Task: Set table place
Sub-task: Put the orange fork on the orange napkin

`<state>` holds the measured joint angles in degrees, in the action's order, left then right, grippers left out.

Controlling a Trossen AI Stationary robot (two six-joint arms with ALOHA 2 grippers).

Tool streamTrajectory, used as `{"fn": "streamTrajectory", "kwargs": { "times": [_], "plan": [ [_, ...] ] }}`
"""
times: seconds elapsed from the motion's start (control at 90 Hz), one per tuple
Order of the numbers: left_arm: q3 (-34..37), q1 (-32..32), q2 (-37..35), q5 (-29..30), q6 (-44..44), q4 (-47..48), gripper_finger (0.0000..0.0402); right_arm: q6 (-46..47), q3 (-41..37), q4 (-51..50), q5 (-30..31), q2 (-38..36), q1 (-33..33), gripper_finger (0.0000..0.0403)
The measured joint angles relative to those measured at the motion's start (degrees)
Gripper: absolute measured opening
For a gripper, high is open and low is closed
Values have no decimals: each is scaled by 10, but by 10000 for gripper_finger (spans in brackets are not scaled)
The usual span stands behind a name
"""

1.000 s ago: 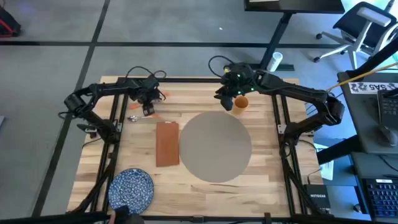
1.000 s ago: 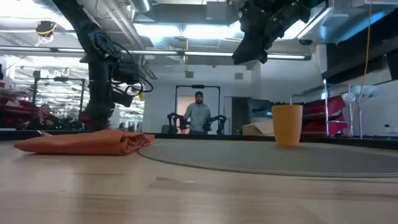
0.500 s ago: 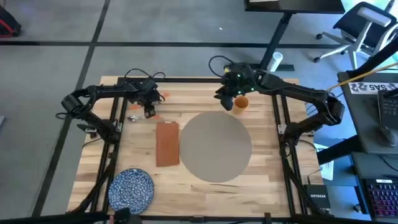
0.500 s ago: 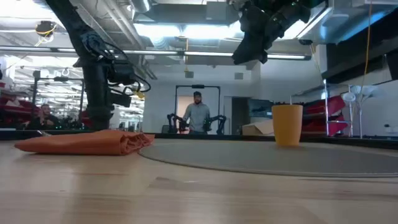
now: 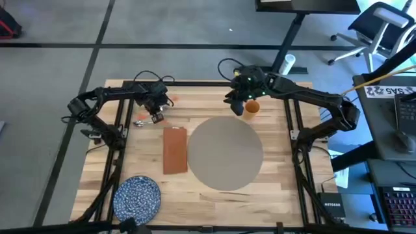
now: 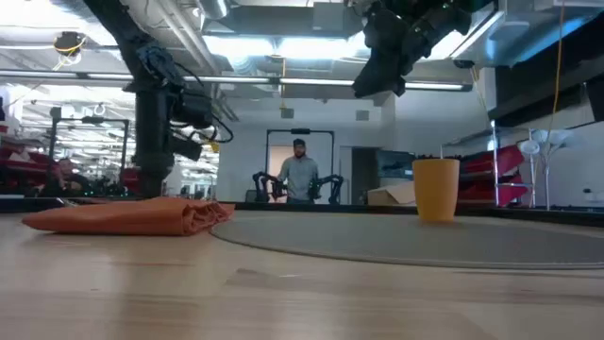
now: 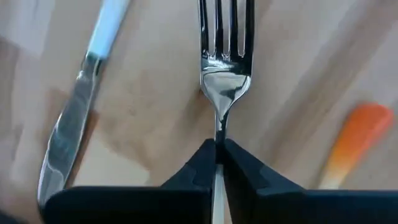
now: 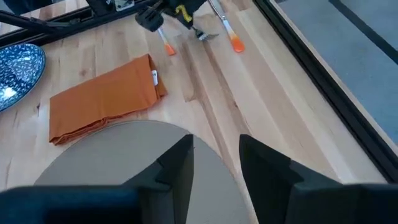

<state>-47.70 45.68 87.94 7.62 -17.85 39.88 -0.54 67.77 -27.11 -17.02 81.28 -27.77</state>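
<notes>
Left gripper (image 7: 217, 163): clamped on a fork (image 7: 224, 68) handle, knife (image 7: 74, 118) alongside. Right gripper (image 8: 214, 163): parted, empty, held above the placemat (image 5: 225, 153) edge, centred on the table (image 5: 273, 182).

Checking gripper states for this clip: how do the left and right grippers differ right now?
The left gripper is shut on a fork over the table's far-left part beside a knife; the right gripper is open and holds nothing. The left one sits low near the wood, while the right one hangs above the placemat's far edge next to the orange cup. Both are dark two-finger grippers near the table's far side.
</notes>
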Motion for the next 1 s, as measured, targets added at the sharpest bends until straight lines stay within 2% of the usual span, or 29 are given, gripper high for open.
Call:
{"fn": "streamTrajectory", "kwargs": {
  "times": [0.178,0.3,0.422,0.711,0.856,1.0],
  "plan": [
    [-69,-11,-2,-19,83,108,1,-15,0,-1,-1,0,0,115],
    [-114,-28,-3,-79,183,189,0,-32,0,-13,-1,-1,0,115],
    [-142,-67,-10,-119,274,211,0,-58,0,-35,-5,-5,0,115],
    [-157,-216,-33,-130,551,169,0,-109,0,-76,-10,-46,-13,115],
    [-157,-302,-33,-129,726,124,0,-115,0,-92,-45,-72,-37,115],
    [-157,-384,-33,-73,919,100,0,-115,0,-110,-80,-90,-55,115]
  ]
}}
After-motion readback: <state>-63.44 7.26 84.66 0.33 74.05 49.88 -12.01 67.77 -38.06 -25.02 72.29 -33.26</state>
